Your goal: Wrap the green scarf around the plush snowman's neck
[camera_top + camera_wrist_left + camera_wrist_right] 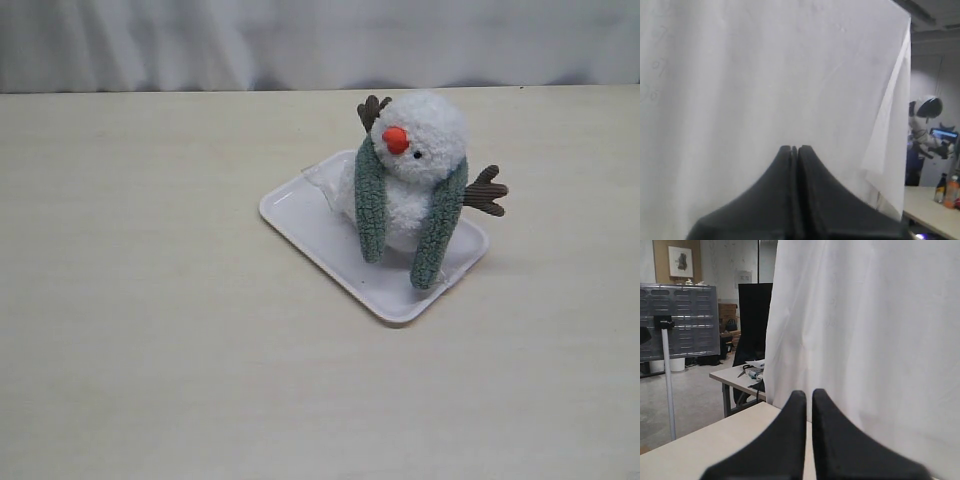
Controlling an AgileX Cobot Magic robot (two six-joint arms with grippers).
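The plush snowman (425, 140) sits on a white tray (310, 225) right of the table's middle, orange nose facing the camera, brown twig arms sticking out. The green scarf (372, 200) lies over the back of its neck, and both ends hang down the front, one on each side of the body. Neither arm shows in the exterior view. My left gripper (794, 148) points at a white curtain, its black fingers pressed together and empty. Facing the same curtain, my right gripper (809, 392) is shut with a thin slit between its fingers, holding nothing.
A white curtain (320, 40) hangs behind the table's far edge. A clear plastic piece (325, 180) stands on the tray behind the snowman. The right wrist view shows a table corner (715, 440) and a room with desks beyond.
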